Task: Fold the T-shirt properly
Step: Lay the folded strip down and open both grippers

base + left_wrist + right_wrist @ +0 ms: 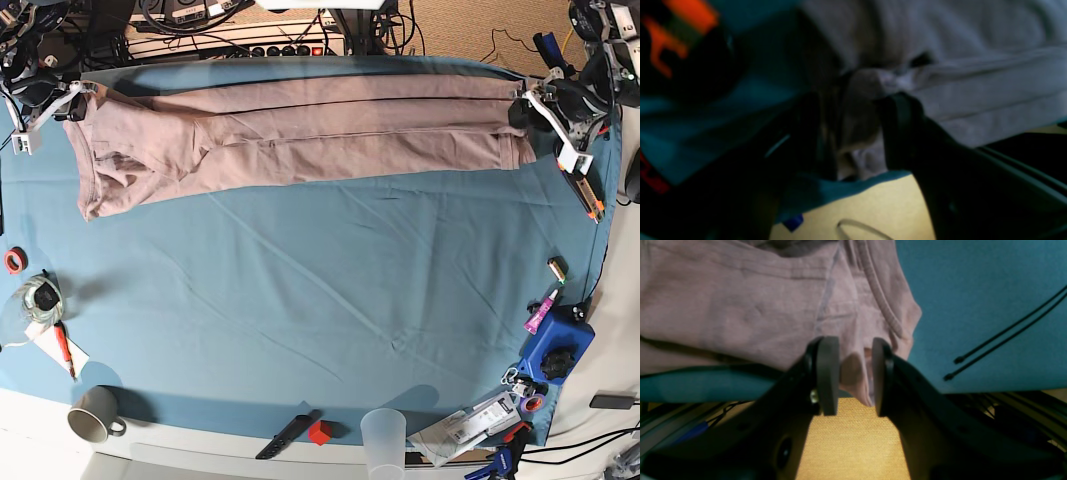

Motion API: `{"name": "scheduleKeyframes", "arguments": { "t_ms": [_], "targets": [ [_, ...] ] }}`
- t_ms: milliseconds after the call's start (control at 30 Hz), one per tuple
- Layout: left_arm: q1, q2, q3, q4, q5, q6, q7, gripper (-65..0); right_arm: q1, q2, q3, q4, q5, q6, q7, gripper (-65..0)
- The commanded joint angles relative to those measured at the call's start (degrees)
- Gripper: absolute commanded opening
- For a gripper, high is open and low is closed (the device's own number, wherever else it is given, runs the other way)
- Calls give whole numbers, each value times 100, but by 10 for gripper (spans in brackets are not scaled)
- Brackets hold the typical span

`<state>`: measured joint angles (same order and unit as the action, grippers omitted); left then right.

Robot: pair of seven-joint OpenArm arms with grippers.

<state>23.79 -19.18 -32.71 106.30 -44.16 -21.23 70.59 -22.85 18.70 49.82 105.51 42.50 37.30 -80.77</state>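
shirt (300,135): pink-brown, pulled out long and flat across the far side of the table (330,290), wrinkled, one end at each arm
shirt ends: collar end at the left of the base view, hem end at the right
right end effector (855,373): at the table's edge on the left of the base view, pads (827,373) a little apart with a fold of shirt cloth pinched between them
left end effector (857,133): at the table's edge on the right of the base view, dark and blurry, part open around a bunch of shirt cloth
cloth (330,290): teal-blue, covers the table, creased
mug (95,415): grey, near front corner, well apart from the shirt
cup (383,435): clear, at the front edge
blue box (558,350): at the near right side, small tools beside it
tape roll (14,260): red, at the left edge
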Motion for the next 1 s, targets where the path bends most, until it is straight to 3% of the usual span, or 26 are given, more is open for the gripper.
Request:
{"name": "scheduleKeyframes", "arguments": {
  "t_ms": [0,267,467,567,667,967],
  "targets": [
    [-13,-83,-44,7,-39,63,-52,-339,0,114,55,98,57,-28,77,-473],
    [-13,-81,-42,-654,-1005,-238,400,-339,2,116,55,98,59,-28,77,-473],
    [20,-81,-42,-822,-1377,-240,588,-345,2,116,55,98,59,-28,77,-473],
    [-72,-81,-44,-817,-1370,-240,590,-456,2,116,55,98,57,-26,77,-473],
    [-195,-81,-44,-815,-1349,-238,595,-648,2,116,55,98,57,-26,77,-473],
    [-393,-83,-48,70,-1309,-435,688,-650,2,114,55,98,59,-26,77,-473]
  ]
}}
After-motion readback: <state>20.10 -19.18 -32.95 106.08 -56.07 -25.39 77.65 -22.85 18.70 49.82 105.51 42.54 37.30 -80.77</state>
